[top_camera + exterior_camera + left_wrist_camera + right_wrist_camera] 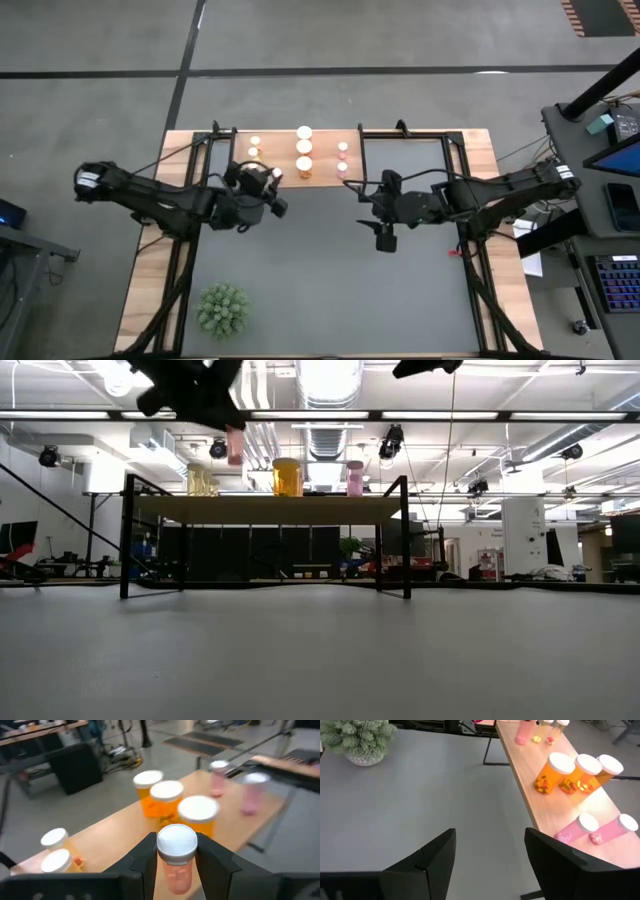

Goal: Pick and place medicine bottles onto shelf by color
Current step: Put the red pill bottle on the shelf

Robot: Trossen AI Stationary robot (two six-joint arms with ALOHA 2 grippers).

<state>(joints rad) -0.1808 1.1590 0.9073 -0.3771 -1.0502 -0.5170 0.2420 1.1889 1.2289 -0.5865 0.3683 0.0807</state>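
Note:
The shelf [325, 178] stands at the table's far edge on black legs. On it, white-capped medicine bottles stand in rows by color: two yellow [55, 862], three orange [165, 802] and two pink [577, 827]. My left gripper [272, 180] hovers at the shelf's near edge between the yellow and orange rows, shut on a small pink bottle [176, 857]. My right gripper [490, 865] hangs open over the grey table just right of the shelf, with nothing between its fingers. My left gripper pinches the pink bottle between its two fingers [145, 862], which lie against the white cap and upper body [176, 845]. The fingers reach toward the shelf, slanting slightly down. The bottle stands upright, its pink body [235, 445] hanging below the fingers, clear of the shelf top.
A green spiky plant [222, 310] sits at the table's near left corner. The grey table top [330, 290] stretches between the shelf and the near edge. Black frame rails [185, 270] run along both sides of the table.

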